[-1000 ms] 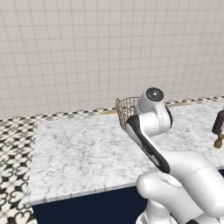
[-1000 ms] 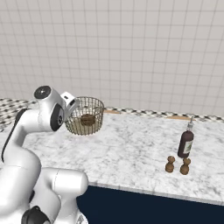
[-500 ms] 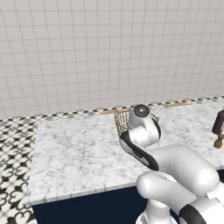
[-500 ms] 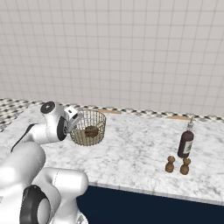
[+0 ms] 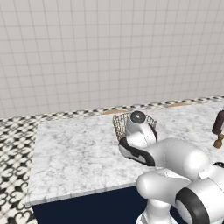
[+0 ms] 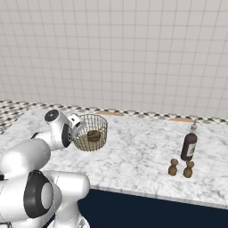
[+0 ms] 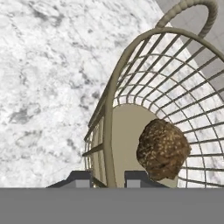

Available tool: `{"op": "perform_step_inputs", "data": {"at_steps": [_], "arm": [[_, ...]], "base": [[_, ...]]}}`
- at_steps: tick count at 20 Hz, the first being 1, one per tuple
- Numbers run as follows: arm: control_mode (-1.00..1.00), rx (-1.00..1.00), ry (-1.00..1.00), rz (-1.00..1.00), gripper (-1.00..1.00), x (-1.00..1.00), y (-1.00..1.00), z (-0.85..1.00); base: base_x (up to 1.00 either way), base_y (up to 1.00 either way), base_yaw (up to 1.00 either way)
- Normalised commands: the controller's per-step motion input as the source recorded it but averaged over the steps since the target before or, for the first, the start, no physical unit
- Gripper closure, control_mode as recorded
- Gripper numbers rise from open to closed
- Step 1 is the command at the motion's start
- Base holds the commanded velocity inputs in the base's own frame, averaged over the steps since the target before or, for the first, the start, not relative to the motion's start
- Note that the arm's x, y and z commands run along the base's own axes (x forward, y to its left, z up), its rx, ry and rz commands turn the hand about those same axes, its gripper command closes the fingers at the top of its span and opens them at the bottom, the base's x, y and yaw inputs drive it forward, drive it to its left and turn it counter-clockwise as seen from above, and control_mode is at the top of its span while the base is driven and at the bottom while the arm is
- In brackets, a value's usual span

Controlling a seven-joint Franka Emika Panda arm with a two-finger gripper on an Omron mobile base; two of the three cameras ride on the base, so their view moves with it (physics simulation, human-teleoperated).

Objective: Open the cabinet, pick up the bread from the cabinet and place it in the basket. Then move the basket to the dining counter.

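Note:
The tan wire basket (image 6: 99, 124) sits low over the dining counter (image 6: 142, 156), near its back left part; I cannot tell if its base touches the marble. The brown bread (image 6: 93, 135) lies inside on the basket's floor. My gripper (image 6: 76, 127) is shut on the basket's left rim. In the hand view its fingertips (image 7: 78, 177) straddle the wire wall of the basket (image 7: 118, 74), with the bread (image 7: 162, 148) just beyond. From the left base view my arm covers most of the basket (image 5: 119, 124). The cabinet is out of view.
A dark wine bottle (image 6: 189, 144) and two small brown shakers (image 6: 173, 167) stand on the counter's right side. A tiled wall rises behind the counter. Patterned floor (image 5: 13, 166) lies off the counter's left end. The slab's front edge (image 5: 87, 190) runs just before my base.
The arm has come down and a little toward the base, and the basket with the bread has dropped from above the counter to just at its surface.

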Motion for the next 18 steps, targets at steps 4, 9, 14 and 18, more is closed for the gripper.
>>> {"op": "perform_step_inputs", "data": {"at_steps": [4,9,14,18], "arm": [[-1.00,0.00,-0.02,-0.02,1.00,0.18,0.00,-0.70],[-1.00,0.00,0.00,-0.01,-1.00,0.01,0.00,-0.13],[-1.00,0.03,0.02,-0.05,-1.00,-0.18,-0.01,0.14],[-1.00,0.02,0.00,-0.07,-1.00,-0.12,0.00,0.55]], "base": [[0.00,0.00,0.00],[0.00,0.00,0.00],[0.00,0.00,0.00],[0.00,0.00,0.00]]}}
